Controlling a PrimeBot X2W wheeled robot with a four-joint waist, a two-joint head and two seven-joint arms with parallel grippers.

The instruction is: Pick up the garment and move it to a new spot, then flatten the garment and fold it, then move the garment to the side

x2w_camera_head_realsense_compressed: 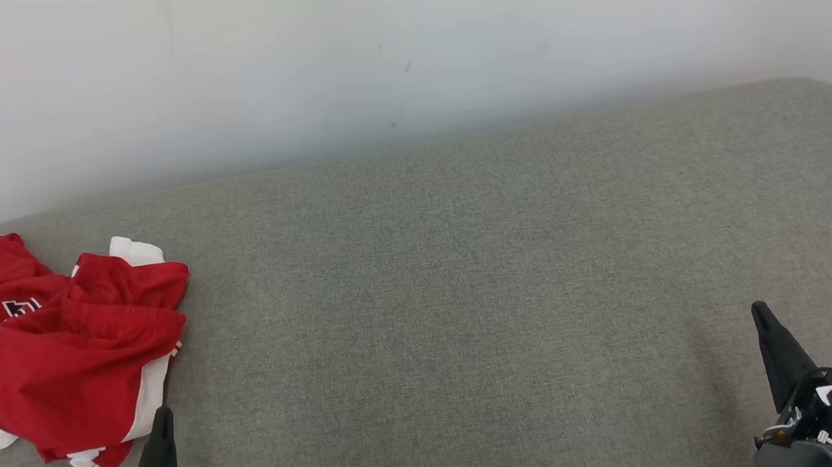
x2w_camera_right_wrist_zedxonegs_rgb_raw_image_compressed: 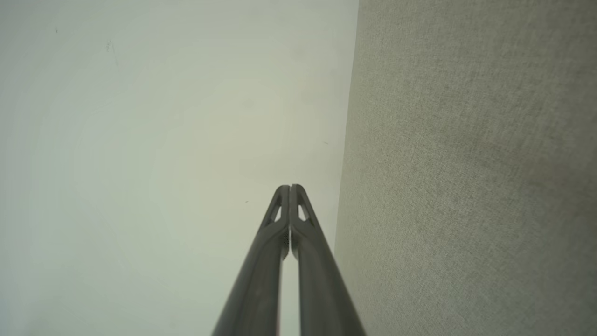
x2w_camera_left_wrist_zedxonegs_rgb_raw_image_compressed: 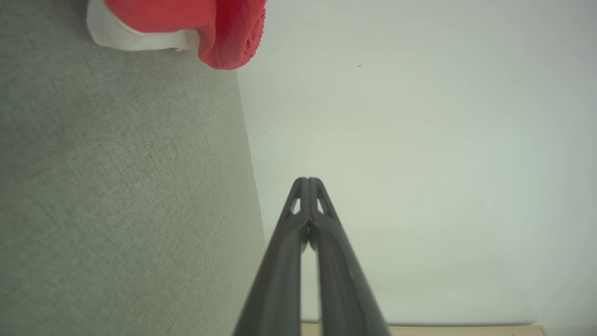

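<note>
A: Grey and woven, the padded surface (x2w_camera_head_realsense_compressed: 473, 298) is seen stretching wide across the head view, with a plain pale wall (x2w_camera_head_realsense_compressed: 391, 44) rising behind its far edge. Where is the garment found?

B: The garment (x2w_camera_head_realsense_compressed: 53, 345) is seen crumpled in a heap at the far left of the padded surface, close to its left edge. It is red with white panels and black-and-white lettering, and it is bunched into folds rather than laid flat

A: How is the left gripper placed?

B: The left gripper (x2w_camera_head_realsense_compressed: 164, 413) is seen at the lower left, its dark fingers pressed together into one point with nothing pinched. Its tip is set just beside the near edge of the heap; whether cloth is touched cannot be told. In the left wrist view a red and white corner of the garment is shown at the upper left

A: And the right gripper?

B: The right gripper (x2w_camera_head_realsense_compressed: 760, 310) is seen at the lower right, well apart from the garment, its fingers likewise pressed together and nothing held between them
</note>
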